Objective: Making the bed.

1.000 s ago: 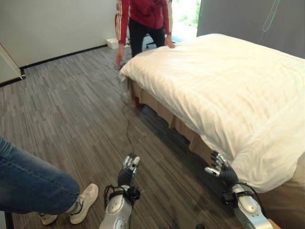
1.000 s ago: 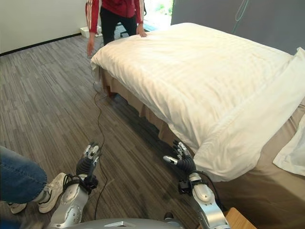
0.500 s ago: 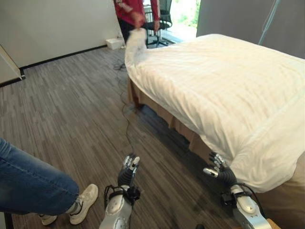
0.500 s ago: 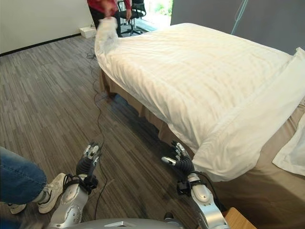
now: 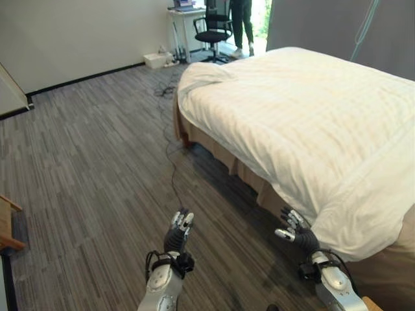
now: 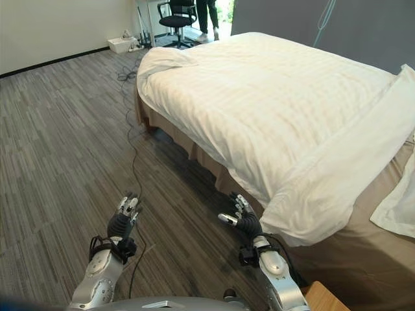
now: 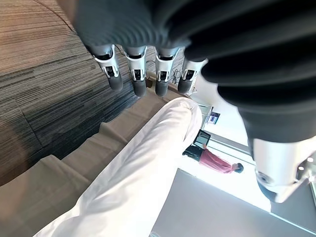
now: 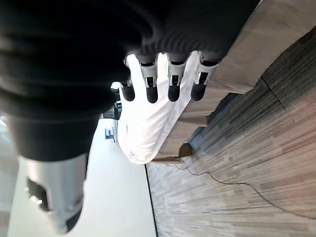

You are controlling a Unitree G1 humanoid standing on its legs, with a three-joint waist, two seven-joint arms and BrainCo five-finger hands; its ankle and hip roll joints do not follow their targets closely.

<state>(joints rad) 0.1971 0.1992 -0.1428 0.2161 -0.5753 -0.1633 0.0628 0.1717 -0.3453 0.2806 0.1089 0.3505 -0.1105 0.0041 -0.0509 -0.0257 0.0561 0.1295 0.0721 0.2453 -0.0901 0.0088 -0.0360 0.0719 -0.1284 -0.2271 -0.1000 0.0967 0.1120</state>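
The bed carries a white duvet (image 5: pixel 311 123) over a tan bed skirt (image 5: pixel 224 155). The duvet's far corner (image 5: pixel 201 72) lies folded back and bunched. Its near corner (image 5: pixel 363 227) hangs over the bed's edge. My right hand (image 5: pixel 295 230) is open, raised just left of that near corner and apart from it. Further left, over the floor, my left hand (image 5: pixel 178 230) is open and holds nothing. In the wrist views the straight fingers (image 7: pixel 133 74) of the left and the fingers (image 8: pixel 170 81) of the right point toward the bed's side.
A person (image 5: pixel 241 26) stands at the far end of the room beside a black office chair (image 5: pixel 214 35) and a desk (image 5: pixel 185 16). A white box (image 5: pixel 155 59) sits by the wall. Another white cloth (image 6: pixel 399 207) lies at the bed's near right.
The person in red lifted the duvet's far corner, let it drop folded back, and went to the back of the room. The person in jeans at the left is gone. My hands barely moved.
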